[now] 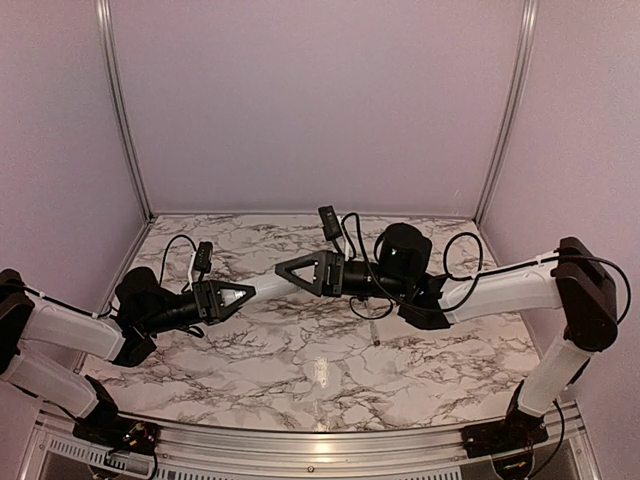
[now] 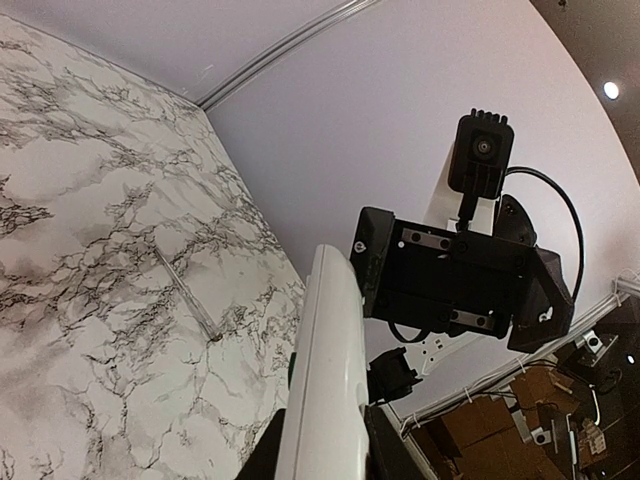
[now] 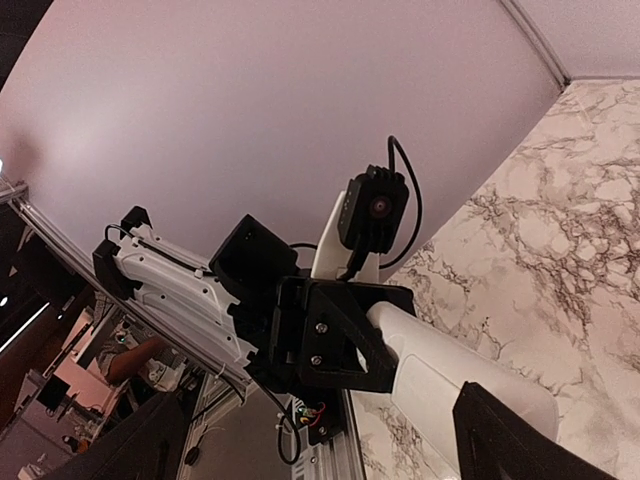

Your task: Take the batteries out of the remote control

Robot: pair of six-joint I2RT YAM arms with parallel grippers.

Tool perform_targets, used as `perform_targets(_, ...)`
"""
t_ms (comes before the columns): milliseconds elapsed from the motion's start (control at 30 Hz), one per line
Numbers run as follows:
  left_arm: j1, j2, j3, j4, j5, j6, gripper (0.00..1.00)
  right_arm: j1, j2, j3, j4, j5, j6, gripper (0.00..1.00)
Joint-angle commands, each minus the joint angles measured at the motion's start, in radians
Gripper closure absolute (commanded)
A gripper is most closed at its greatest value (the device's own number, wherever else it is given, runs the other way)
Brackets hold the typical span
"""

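Clamping the left end effector [image 1: 240, 295] narrowly on the left end of the remote control [image 1: 268, 286], with dark fingers [image 2: 385, 450] against both long sides in the left wrist view. Holding the slim white bar up in the air over the marble table [image 1: 300, 390], touching nothing below.

Running its long axis nearly left to right across the top view, with the right end a little farther toward the back wall [image 1: 320, 100] than the left end. Pointing, in the left wrist view, straight away from the camera at the front of the opposite arm.

Presenting the right end effector [image 1: 285, 271] with jaws wide apart around the bar's right end, gripping nothing. One dark finger [image 3: 520, 440] is sitting just beside the white plastic and the other well off to the side. Not telling whether that near finger is touching.

Showing a thin grey stick [image 2: 185, 292] flat on the marble farther right, well apart from the remote.

Leaving broad marble in front of and behind the held bar. Closing in the table with lilac walls at left, back and right, meeting at aluminium corner posts [image 1: 120, 110]. Bordering the near edge with an aluminium rail [image 1: 300, 445].
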Motion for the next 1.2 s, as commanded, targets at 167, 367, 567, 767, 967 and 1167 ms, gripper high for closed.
perform_targets(167,-0.001,-0.008,-0.002,0.087,-0.023,0.006,1.00,0.023,-0.096,0.015,-0.252,0.131,-0.121,0.08)
perform_targets(367,-0.001,-0.007,-0.002,0.087,-0.024,0.007,1.00,0.031,-0.089,0.026,-0.284,0.155,-0.136,0.08)
perform_targets(567,-0.001,-0.008,0.001,0.082,-0.024,0.015,1.00,0.043,-0.050,0.065,-0.314,0.163,-0.153,0.08)
perform_targets(767,-0.001,-0.001,0.009,0.063,-0.025,0.031,1.00,0.045,-0.061,0.083,-0.336,0.197,-0.178,0.08)
perform_targets(967,-0.001,-0.006,0.010,0.058,-0.024,0.037,1.00,0.045,-0.066,0.102,-0.368,0.232,-0.205,0.08)
perform_targets(1167,-0.001,-0.007,0.010,0.056,-0.028,0.039,1.00,0.045,-0.056,0.111,-0.376,0.242,-0.213,0.08)
